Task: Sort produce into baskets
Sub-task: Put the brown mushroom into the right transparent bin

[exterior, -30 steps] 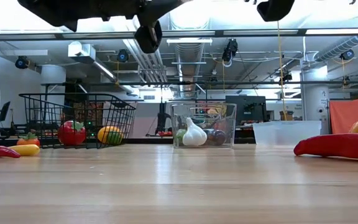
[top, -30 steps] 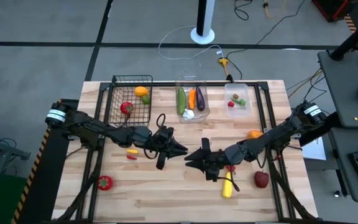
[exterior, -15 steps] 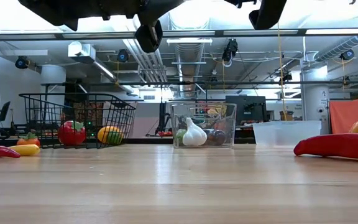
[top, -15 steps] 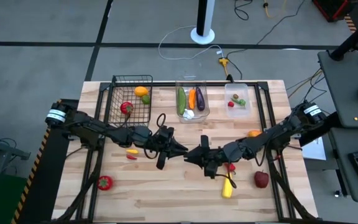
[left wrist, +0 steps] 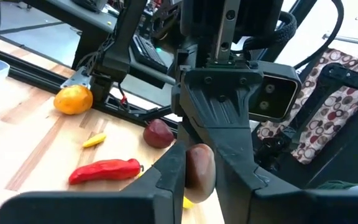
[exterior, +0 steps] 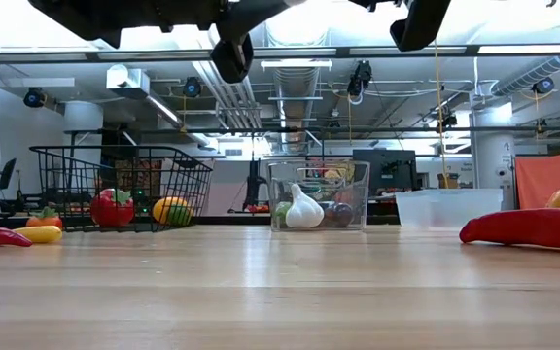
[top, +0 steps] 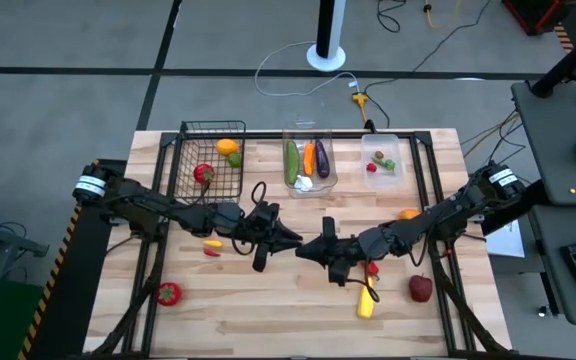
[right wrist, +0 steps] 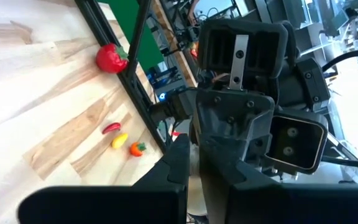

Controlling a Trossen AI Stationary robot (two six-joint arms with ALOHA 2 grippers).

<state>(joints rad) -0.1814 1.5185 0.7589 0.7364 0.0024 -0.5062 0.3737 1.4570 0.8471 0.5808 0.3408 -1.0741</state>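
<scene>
- A small reddish-brown piece of produce (left wrist: 201, 174) is pinched between the fingers of the left gripper (top: 290, 240), which is held above the middle of the table (top: 268, 310).
- The right gripper (top: 308, 249) is met tip to tip with the left one, its fingers pressed together; whether the piece is also gripped by it cannot be told.
- A red pepper (top: 372, 268) and a yellow pepper (top: 366, 300) are seen on the wood just beside the right arm, with a red apple (top: 421, 288) near them and an orange fruit (top: 409, 214) closer to the table's right edge.
- Two small peppers (top: 212, 245), one yellow and one red, are found by the left arm, and a red tomato (top: 168, 293) lies well apart, near the front left corner.
- The black wire basket (top: 183, 150) is placed at the far left; a red item and an orange and green one are held in it.
- In the taller clear bin (top: 310, 134), at the far middle, a cucumber (top: 291, 160), an eggplant (top: 322, 158) and a garlic (top: 304, 183) are contained.
- A few small red and green pieces are held in the shallower bin (top: 380, 180), just to its right.
</scene>
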